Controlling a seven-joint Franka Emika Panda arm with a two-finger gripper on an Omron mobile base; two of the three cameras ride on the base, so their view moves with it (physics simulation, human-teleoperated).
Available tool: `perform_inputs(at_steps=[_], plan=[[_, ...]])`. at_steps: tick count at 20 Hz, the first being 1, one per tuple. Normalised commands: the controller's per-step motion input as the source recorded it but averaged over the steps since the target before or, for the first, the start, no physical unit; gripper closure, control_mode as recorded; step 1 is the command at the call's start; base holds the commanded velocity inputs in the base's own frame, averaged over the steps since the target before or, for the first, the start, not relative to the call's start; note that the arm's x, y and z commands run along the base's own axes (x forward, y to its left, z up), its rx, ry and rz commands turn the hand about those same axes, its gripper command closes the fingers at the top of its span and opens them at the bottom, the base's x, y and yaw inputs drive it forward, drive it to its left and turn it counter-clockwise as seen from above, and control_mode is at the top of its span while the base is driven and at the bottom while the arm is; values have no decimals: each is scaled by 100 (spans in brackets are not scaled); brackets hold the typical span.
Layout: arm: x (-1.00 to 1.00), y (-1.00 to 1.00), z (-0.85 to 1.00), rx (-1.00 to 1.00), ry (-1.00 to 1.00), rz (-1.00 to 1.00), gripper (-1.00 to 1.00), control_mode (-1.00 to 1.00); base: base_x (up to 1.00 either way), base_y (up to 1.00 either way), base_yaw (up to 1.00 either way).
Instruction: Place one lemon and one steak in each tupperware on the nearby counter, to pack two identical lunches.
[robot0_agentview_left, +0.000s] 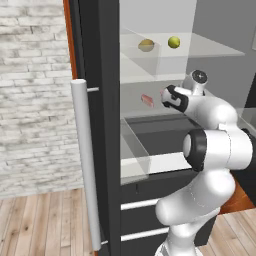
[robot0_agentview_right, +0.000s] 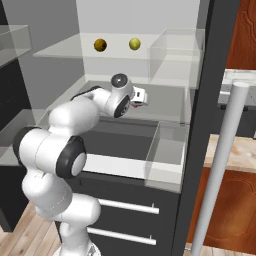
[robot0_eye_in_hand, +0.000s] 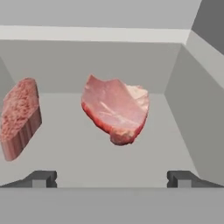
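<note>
Our gripper (robot0_eye_in_hand: 112, 178) stands wide open and holds nothing; we see its two dark fingertips (robot0_eye_in_hand: 41, 178) far apart in the hand view, with free shelf floor between them. Just ahead of the gripper lies one steak (robot0_eye_in_hand: 116, 109), pink with a darker red edge, tilted up toward the camera and not touching the fingers. A second steak (robot0_eye_in_hand: 19, 116) lies to the left of the first one in the hand view, well apart from it, with a rougher, browner surface. Both pieces rest on a grey shelf (robot0_eye_in_hand: 87, 148) inside the open fridge (robot0_agentview_left: 100, 60). In the left base view we see this second steak (robot0_agentview_left: 147, 100) on the shelf, to the left of the hand. On the glass shelf (robot0_agentview_right: 65, 50) above the steaks sit the two lemons: a dull orange-yellow lemon (robot0_agentview_right: 100, 45) and, near it, a bright yellow-green lemon (robot0_agentview_right: 134, 44). The fridge door handle (robot0_agentview_left: 85, 165) stands beside the opening, nearer to us.
</note>
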Motion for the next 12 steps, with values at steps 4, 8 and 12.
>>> perform_inputs(at_steps=[4,8,12], plan=[[19,0,-27,0,0,0,-100,-100,0,0,0],[20,-3,-10,0,0,0,-100,-100,0,0,0],[25,-7,0,0,0,0,-100,-100,0,0,0]])
